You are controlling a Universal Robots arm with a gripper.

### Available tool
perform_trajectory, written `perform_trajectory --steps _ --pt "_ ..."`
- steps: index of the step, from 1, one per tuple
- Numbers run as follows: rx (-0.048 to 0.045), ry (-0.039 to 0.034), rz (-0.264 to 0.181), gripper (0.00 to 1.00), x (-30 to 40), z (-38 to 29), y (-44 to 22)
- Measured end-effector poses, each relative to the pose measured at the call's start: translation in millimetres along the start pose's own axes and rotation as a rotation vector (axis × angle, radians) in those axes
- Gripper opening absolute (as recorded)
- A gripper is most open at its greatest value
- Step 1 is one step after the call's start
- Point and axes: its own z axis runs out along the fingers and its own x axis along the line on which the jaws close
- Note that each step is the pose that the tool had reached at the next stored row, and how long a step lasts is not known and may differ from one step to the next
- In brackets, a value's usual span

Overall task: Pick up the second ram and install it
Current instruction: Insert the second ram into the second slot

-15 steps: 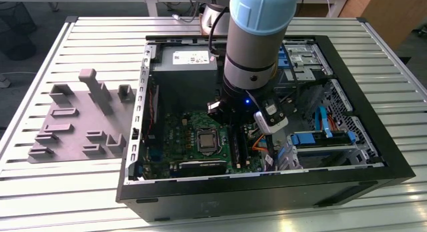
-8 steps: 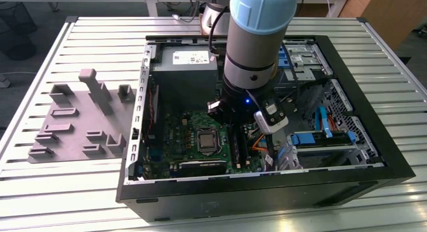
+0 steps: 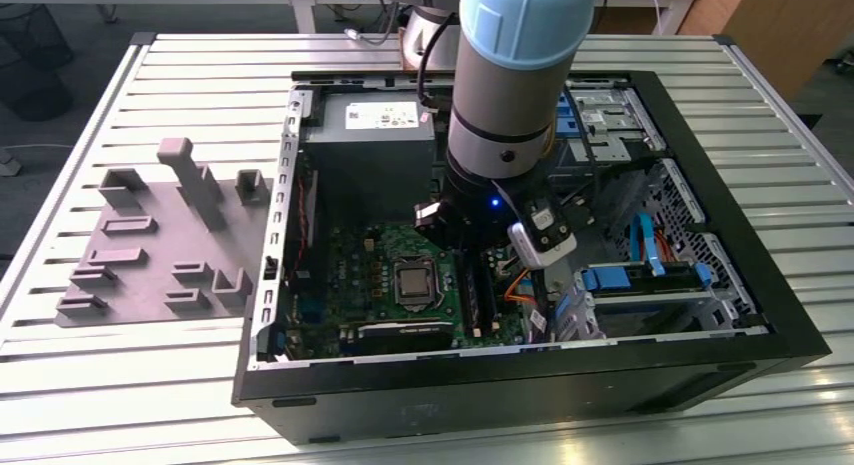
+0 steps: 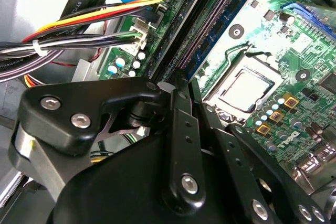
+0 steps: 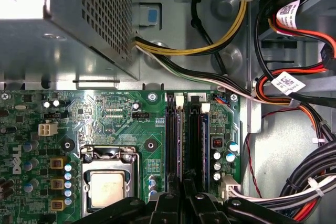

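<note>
We see a slatted metal worktop (image 3: pixel 200 75) filling the exterior view, with a grey holder block (image 3: pixel 167 240) at middle left. Right of it, an open black case (image 3: pixel 747 315) takes up the centre and right of the frame. Inside, the green motherboard (image 3: pixel 360 285) lies at lower centre, with the grey power supply (image 3: pixel 367 150) above it. The arm (image 3: pixel 514 85) comes down from the top centre into the case, right of the CPU socket (image 3: pixel 415 281).

In the first wrist view, the socket (image 5: pixel 111 179) is at lower left. Right of it, at centre, run the black slots (image 5: pixel 173 145), and the ram (image 5: pixel 204 145) stands in the rightmost one, blue edge showing. The gripper (image 5: pixel 182 203) sits at the bottom centre, over the slots' near end. Its jaws are nearly together, but we cannot tell whether it touches the ram. Cables (image 5: pixel 294 93) crowd the right side.

In the second wrist view, the gripper (image 4: pixel 181 129) fills the lower half, the slots (image 4: pixel 210 24) running toward the upper right.
</note>
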Motion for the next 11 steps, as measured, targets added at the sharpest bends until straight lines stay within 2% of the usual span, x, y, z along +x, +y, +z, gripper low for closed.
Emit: perform_trajectory --steps 11 --pt "0.0000 0.0001 0.000 0.14 0.1 0.7 2.8"
